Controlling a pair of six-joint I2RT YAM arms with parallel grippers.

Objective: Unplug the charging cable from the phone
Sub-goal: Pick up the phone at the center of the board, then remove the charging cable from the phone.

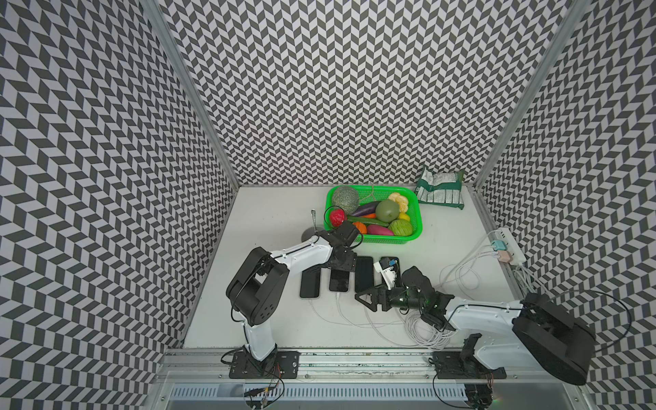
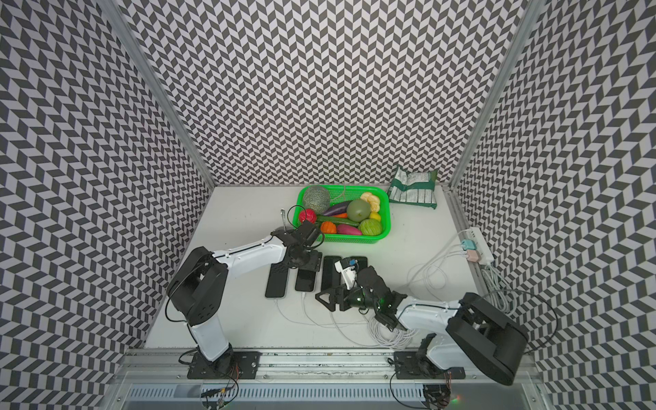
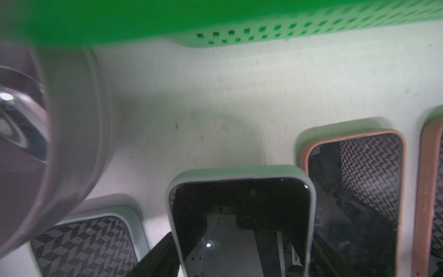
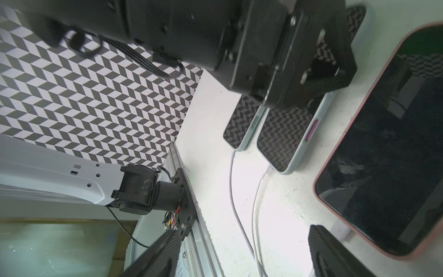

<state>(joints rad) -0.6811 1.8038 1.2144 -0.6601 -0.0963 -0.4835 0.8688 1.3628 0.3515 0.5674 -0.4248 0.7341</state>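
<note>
Left arm [image 1: 301,253]: base at the near edge, lower link upright, elbow folded. The white forearm runs out and rightward to the phone row, wrist bent down.

Left claw [image 1: 340,269] sits on the far end of the pale-cased phone [image 1: 339,282], second from the left in a row of four, its far end raised off the bench [image 1: 277,220]. In the left wrist view there's a finger [image 3: 158,256] against each long side, so it's pinching that phone across its width. The phone's cable [image 1: 340,301] is plugged in at the near end and trails toward the near edge.

Right arm [image 1: 482,312]: forearm lies low, reaching leftward from the near-right base, wrist turned so the claw points left along the phones' near ends.

Right claw [image 1: 367,299] is spread, low over the bench at the near end of the pink-cased phone [image 1: 364,278], third in the row. In the right wrist view a white plug [image 4: 342,231] is seated in that phone, just beside one finger [image 4: 335,251], not clamped.

Green basket [image 1: 372,188] of fruit and vegetables sits beyond the phones. Power strip [image 1: 511,245] is at the right edge. A coil of white cable [image 1: 426,330] lies under the right forearm.
</note>
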